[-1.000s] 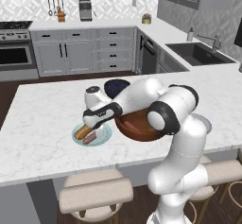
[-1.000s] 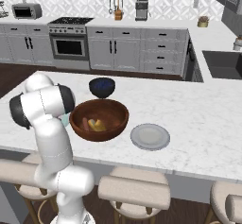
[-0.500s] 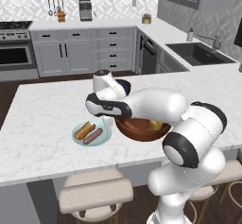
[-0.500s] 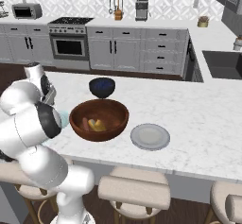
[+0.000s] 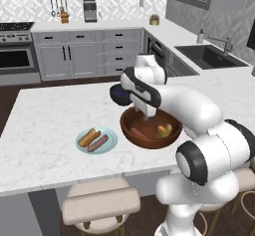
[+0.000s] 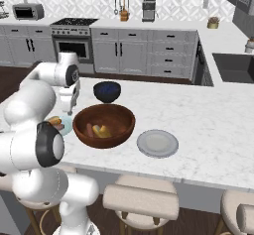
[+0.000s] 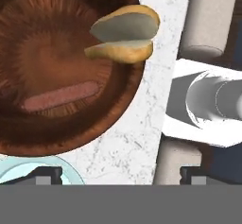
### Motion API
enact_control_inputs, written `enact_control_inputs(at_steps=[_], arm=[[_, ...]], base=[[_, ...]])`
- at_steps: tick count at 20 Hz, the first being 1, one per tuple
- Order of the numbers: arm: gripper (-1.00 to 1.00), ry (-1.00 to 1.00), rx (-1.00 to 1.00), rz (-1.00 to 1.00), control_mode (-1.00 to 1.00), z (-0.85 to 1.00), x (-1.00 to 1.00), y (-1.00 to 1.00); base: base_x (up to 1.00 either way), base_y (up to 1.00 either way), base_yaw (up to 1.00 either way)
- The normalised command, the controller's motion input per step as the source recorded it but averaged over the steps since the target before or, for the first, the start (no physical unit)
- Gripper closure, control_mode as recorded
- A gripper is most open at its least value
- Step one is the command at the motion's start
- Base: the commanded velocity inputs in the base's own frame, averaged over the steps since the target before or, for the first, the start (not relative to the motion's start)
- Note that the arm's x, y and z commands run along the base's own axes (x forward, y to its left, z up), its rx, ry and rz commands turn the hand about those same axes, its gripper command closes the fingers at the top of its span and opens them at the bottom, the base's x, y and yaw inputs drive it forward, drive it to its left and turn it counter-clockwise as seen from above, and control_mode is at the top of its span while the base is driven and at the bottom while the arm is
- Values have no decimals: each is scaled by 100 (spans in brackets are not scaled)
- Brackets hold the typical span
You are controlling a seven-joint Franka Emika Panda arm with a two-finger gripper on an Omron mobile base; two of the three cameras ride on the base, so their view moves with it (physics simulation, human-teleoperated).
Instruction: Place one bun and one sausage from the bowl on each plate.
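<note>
A white marble surface (image 5: 45, 130) is seen in a kitchen with grey cabinets, a steel range at the back wall and a sink counter to one side; padded stools stand along the near edge. On the surface a large, deep, reddish-brown wooden bowl (image 5: 133, 135) is set, with a small dark blue bowl (image 6: 107, 90) just behind it. A pale blue round plate (image 5: 110, 141) lies beside the wooden bowl and carries one golden bun (image 5: 88, 137) and one reddish sausage (image 5: 98, 143) side by side, their long axes parallel and running diagonally across the plate. A grey round plate (image 6: 158, 143) lies bare on the bowl's other side. Inside the wooden bowl a split golden bun (image 7: 124, 33) rests against the wall, and a pink-brown sausage (image 7: 60, 96) lies on the floor, its long axis roughly in line with the bun's in the hand view. The tool (image 5: 148, 111) is held released, jaws wide apart and nothing between them, above the wooden bowl. Since a second ago the tool has been carried from over the pale blue plate to over the bowl.
</note>
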Motion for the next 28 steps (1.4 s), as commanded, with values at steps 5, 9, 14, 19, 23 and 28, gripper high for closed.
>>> enact_control_inputs(at_steps=[5, 9, 14, 19, 23, 28], arm=[[-100, 6, -13, 51, -100, -7, -32, -100], [-100, -1, -12, 68, -100, -13, -48, -81], [-100, -5, -1, 41, -100, -11, -11, -23], [-100, 2, 2, 19, -100, -33, 23, 0], [-100, 7, 4, 11, -100, -24, 70, 0], [-100, 5, 3, 5, -100, -35, 30, 0]], base=[[0, 0, 0], [0, 0, 0], [0, 0, 0], [0, 0, 0], [0, 0, 0], [0, 0, 0]])
